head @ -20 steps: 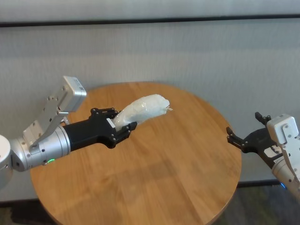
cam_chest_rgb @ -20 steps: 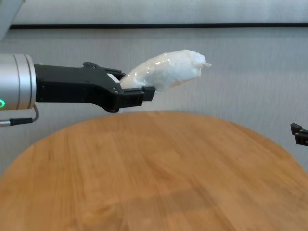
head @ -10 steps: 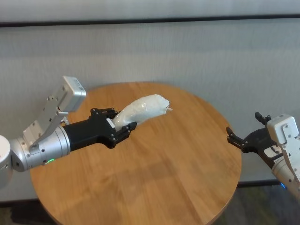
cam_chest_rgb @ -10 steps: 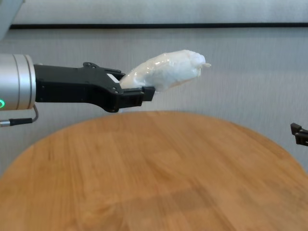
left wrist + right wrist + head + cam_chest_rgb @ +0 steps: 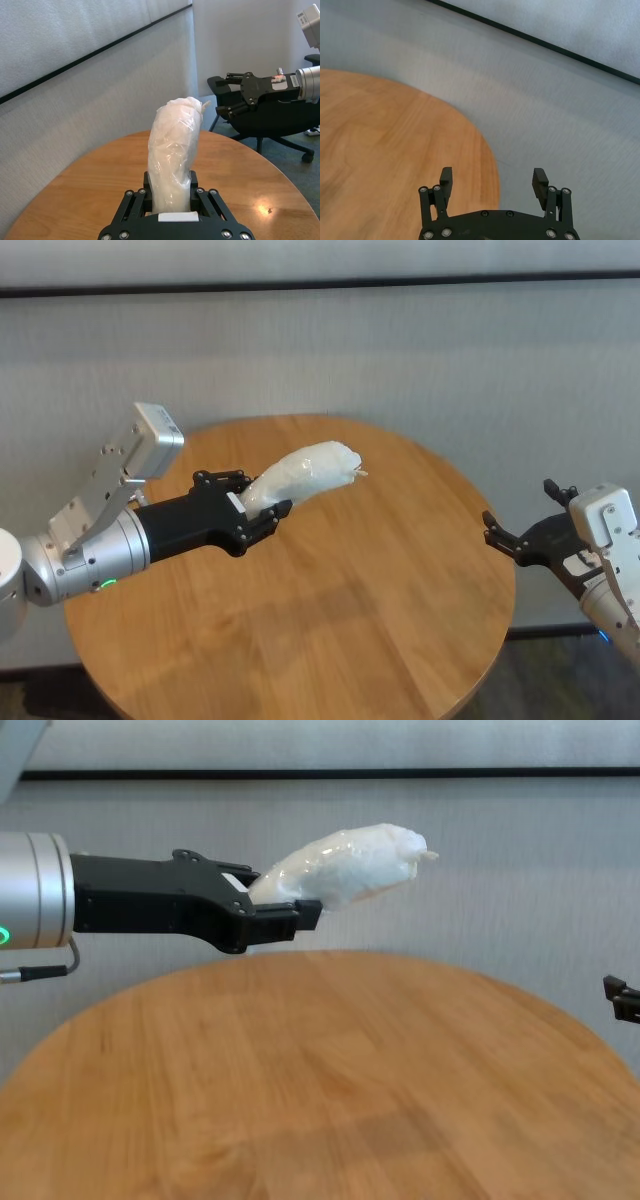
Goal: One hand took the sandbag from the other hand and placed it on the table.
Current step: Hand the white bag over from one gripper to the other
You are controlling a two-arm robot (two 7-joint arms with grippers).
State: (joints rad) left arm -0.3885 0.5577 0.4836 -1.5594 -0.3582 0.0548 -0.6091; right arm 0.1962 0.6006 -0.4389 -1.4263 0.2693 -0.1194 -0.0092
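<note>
Left gripper sits at centre-left of the head view, above the table, jaws clamped on the lower end of the sandbag. The bag sticks out past the fingertips, angled up toward frame centre, twisted tip at its far end. In the chest view the same gripper reaches in from the left edge, with the bag in the upper middle, clearly off the tabletop. The left wrist view shows the bag standing straight out between the black fingers, table below.

Right gripper is at the right edge of the head view, just off the table rim, jaws wide and holding nothing. The right wrist view confirms it: gripper spread apart, table edge beyond. Both grippers are well apart.
</note>
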